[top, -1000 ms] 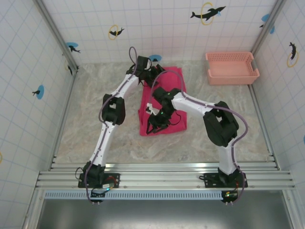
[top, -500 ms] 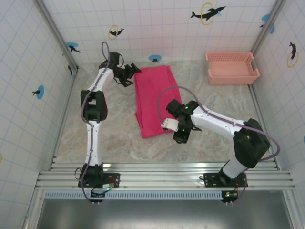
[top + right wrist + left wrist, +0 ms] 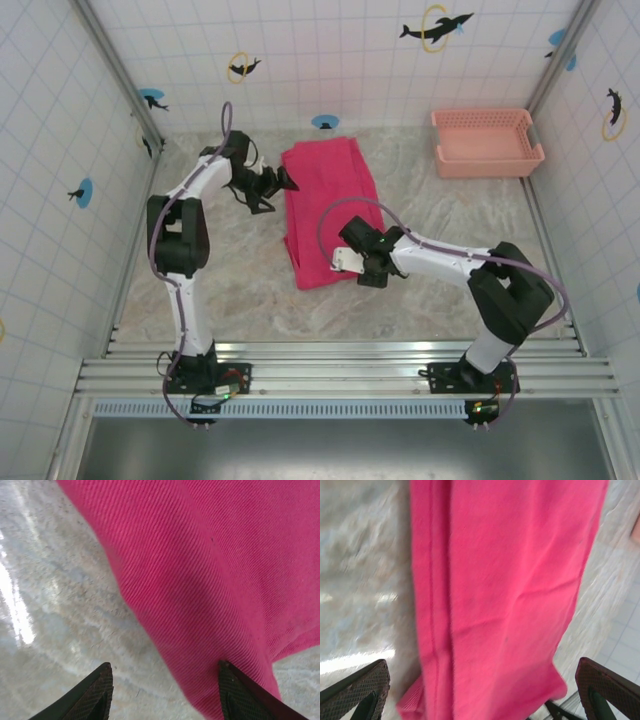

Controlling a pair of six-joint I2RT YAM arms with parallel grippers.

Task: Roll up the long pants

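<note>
Long pants (image 3: 328, 205): folded into a narrow strip, flat on table (image 3: 450, 230), running from far edge toward centre | Left tool (image 3: 278, 184): jaws wide apart, holding nothing, beside strip's left edge at far end | Right tool (image 3: 348, 262): jaws parted, empty, at strip's near right corner | Basket (image 3: 487, 142): far right corner, well apart.

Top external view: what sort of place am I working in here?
Probably a purpose-built robot test cell, not a home: white grid-patterned walls with dolphin stickers enclose a marble-look tabletop, an aluminium rail runs along its near edge, and bright magenta-red cloth pants lie on it.
</note>
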